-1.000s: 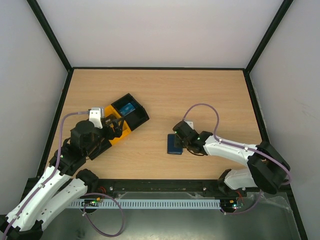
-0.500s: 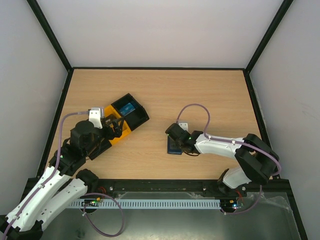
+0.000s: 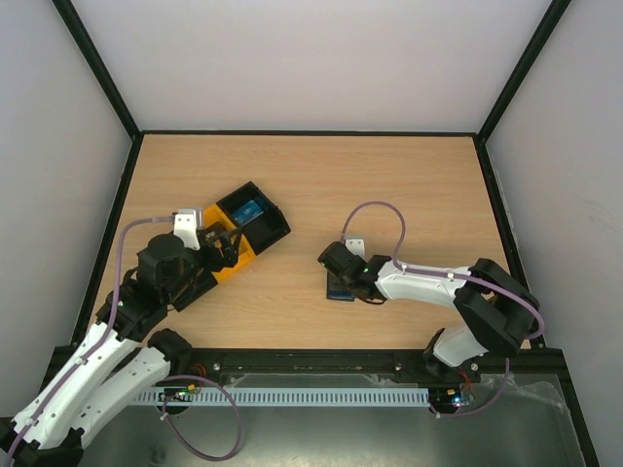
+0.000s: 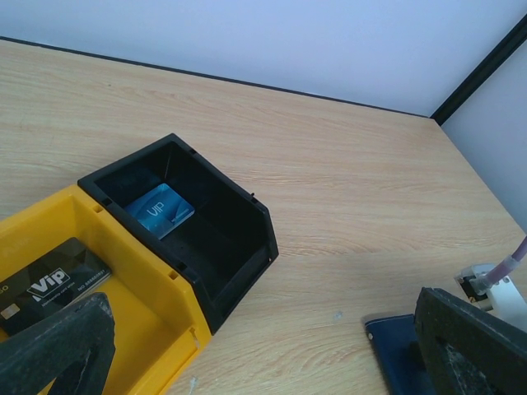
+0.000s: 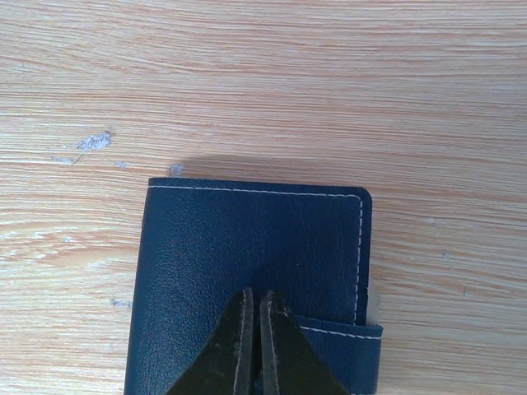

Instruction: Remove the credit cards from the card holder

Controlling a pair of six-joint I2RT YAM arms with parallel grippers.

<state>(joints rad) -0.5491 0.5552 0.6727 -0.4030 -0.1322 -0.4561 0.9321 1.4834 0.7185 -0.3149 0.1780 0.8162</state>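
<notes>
Leftward slid the right gripper, now atop the shut card holder, fingers pressed together on its cover. Well left of the card holder, the left gripper hangs spread above a blue card and a dark card. Next, probably: lift the tab.

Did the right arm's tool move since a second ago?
Yes. The right tool slid a little to the left over the blue card holder, closer to the black trays, which stayed put.

Two cards, blue and dark; three trays, two black and one yellow; one card holder; two arms, left and right.
</notes>
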